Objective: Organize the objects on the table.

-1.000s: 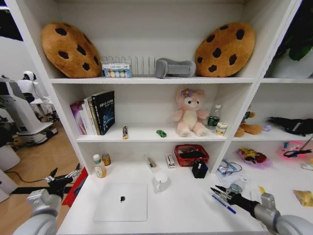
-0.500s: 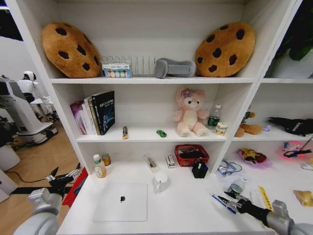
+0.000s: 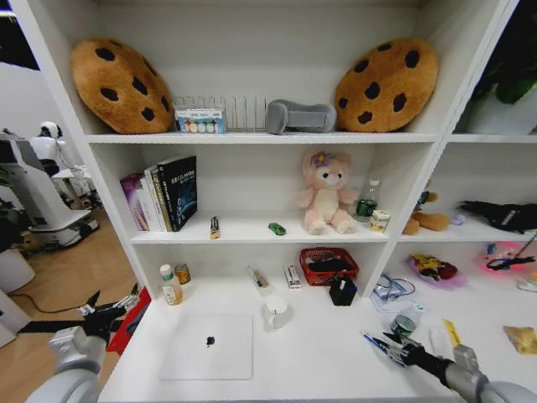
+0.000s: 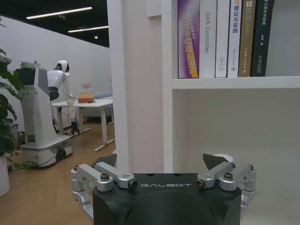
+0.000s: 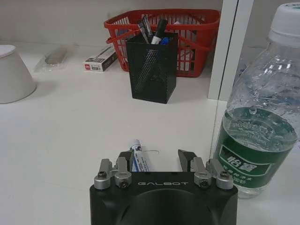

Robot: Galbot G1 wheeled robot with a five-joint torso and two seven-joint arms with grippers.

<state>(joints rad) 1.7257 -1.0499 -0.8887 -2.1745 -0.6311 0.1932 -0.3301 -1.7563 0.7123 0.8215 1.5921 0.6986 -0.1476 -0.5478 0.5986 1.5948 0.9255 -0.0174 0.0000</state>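
The right hand sits low over the white table, on the right side of the silver laptop, and the slim white-and-blue pen lies directly beneath and ahead of it, flat on the tabletop. In the right wrist view the pen's capped end pokes out between the two fingers, which stand apart on either side of it without touching; its long axis runs roughly forward from the palm, slightly slanted, so the jaws would close across its width. This arm is plainly the nearer one: the left hand hangs off the table's left edge beside the shelf unit, fingers spread and holding nothing. The pen looks light, smooth and thin, likely to roll or skid if nudged from one side. Farther ahead stands the black mesh pen cup, already holding a few pens, in front of a red plastic basket; a clear water bottle with a green label stands close to the hand's right side.
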